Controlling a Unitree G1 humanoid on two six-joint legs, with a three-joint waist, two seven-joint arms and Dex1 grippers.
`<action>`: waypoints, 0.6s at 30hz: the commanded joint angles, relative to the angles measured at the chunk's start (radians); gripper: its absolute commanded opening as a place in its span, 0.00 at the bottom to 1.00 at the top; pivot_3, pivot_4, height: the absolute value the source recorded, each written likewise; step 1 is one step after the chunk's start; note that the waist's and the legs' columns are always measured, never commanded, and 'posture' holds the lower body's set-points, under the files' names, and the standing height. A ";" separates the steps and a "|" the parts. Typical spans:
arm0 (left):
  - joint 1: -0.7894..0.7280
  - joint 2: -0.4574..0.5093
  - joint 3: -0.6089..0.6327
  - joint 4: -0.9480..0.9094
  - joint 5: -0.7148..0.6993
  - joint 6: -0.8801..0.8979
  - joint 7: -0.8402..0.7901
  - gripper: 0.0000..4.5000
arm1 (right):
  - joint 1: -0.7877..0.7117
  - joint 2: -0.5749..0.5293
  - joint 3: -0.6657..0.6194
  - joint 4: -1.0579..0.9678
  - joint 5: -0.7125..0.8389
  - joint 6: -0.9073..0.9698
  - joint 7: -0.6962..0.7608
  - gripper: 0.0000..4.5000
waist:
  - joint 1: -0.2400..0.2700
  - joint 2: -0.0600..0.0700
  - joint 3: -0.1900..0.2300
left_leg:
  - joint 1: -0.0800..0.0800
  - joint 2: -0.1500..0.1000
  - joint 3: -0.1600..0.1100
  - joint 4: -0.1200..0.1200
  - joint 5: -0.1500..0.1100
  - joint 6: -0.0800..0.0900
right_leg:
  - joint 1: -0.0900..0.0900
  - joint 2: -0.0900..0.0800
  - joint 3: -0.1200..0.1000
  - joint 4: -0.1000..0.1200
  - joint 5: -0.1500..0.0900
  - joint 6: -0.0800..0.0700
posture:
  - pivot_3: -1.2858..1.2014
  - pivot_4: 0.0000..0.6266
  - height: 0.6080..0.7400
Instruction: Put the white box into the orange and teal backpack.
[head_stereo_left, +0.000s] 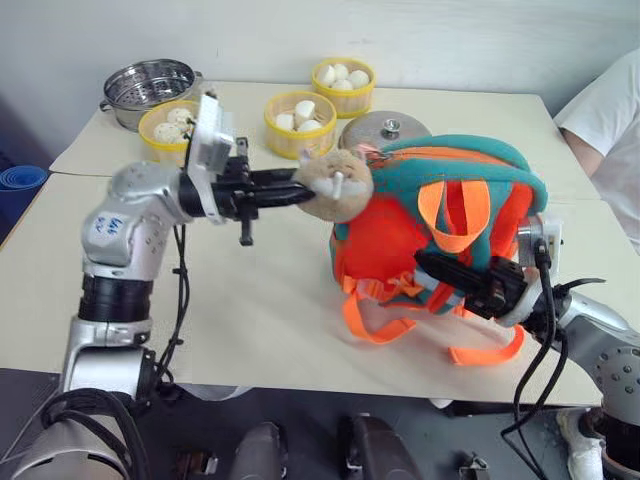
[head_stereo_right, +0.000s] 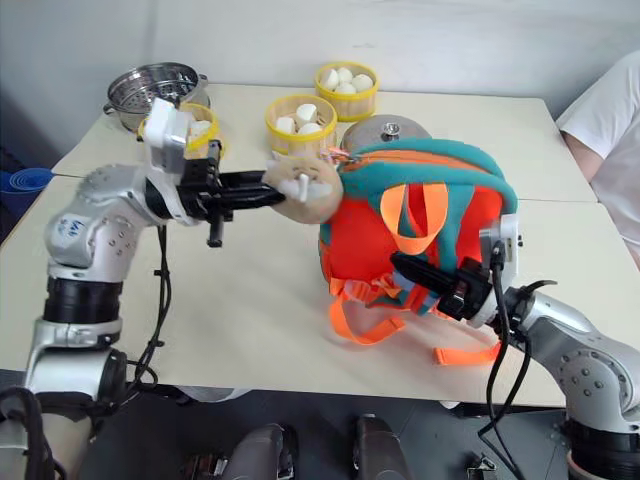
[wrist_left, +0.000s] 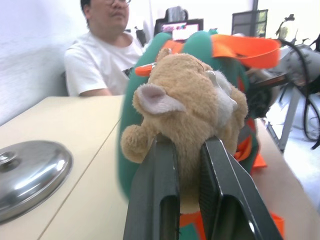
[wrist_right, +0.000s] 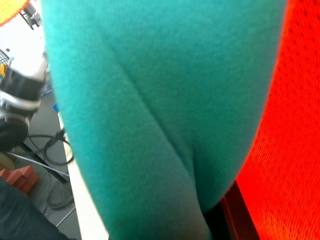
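Right gripper (head_stereo_left: 432, 266) clamped on front of orange and teal backpack (head_stereo_left: 400, 235) standing mid-table, left gripper (head_stereo_left: 300, 192) pinched on its tan plush head (head_stereo_left: 335, 184); behind backpack, three yellow baskets (head_stereo_left: 300, 125) of white buns, steel lid (head_stereo_left: 385, 128), steel pot (head_stereo_left: 150, 90); no readable lettering; white box unseen.

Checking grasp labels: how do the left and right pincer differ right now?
Left pincer is clamped on the tan plush head at the orange and teal backpack's top corner; right pincer is shut on the pack's lower strap side. Left reaches in level from the side; right comes from the near table edge. Both are shut on the backpack.
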 joint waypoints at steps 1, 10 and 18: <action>-0.012 0.069 -0.031 0.119 0.119 -0.082 -0.027 0.04 | 0.021 -0.005 -0.016 -0.036 -0.014 -0.030 0.004 0.00 | -0.003 0.000 0.000 | 0.000 0.000 0.000 0.000 0.000 0.000 | 0.000 0.000 0.000 0.000 0.000 0.000 | 0.52 0.24 1.00; 0.111 -0.006 -0.163 0.221 0.305 -0.281 -0.001 0.04 | 0.065 0.041 -0.005 -0.066 -0.033 -0.071 -0.025 0.00 | 0.003 0.000 0.000 | -0.001 0.000 0.000 0.001 -0.003 0.005 | -0.001 -0.001 0.000 0.000 0.000 0.000 | 0.52 0.24 1.00; 0.325 -0.009 -0.192 -0.016 0.275 -0.225 -0.032 0.04 | 0.126 0.029 0.035 -0.066 -0.181 -0.151 0.004 0.00 | 0.001 0.000 0.000 | 0.000 0.001 0.000 0.000 -0.003 0.005 | -0.001 -0.001 -0.001 0.001 0.000 0.000 | 0.52 0.24 1.00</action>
